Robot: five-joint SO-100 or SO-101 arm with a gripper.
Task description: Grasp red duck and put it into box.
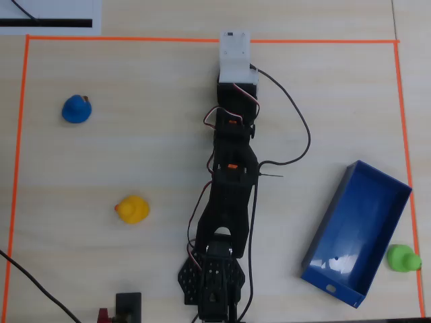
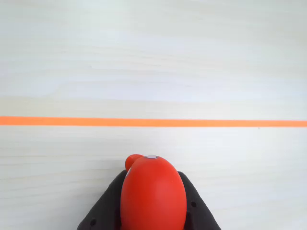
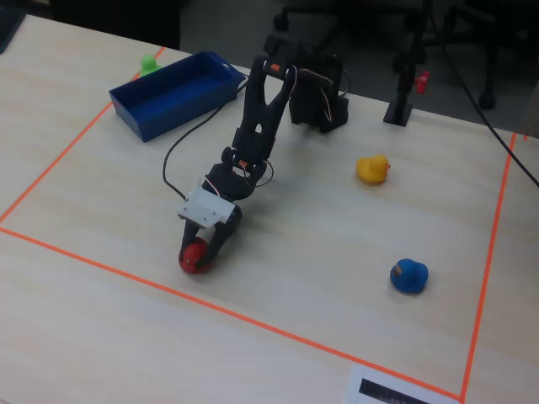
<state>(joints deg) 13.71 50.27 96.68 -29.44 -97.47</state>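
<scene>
In the fixed view, going left to right, the box (image 3: 173, 93) is seen at the far left of the surface (image 3: 101, 328), with a green duck (image 3: 151, 61) just beyond its far end. Next, the arm is stretched forward and down, and the red duck (image 3: 193, 257) is gripped between the jaws of the gripper (image 3: 200, 252), low on the surface and near the front orange tape line (image 3: 126, 275), well apart from the box. In the wrist view the red duck (image 2: 152, 194) is seen pressed between the two black fingers (image 2: 106, 208). Further right, a yellow duck (image 3: 372, 168) and a blue duck (image 3: 408, 275) are seen standing apart.
</scene>
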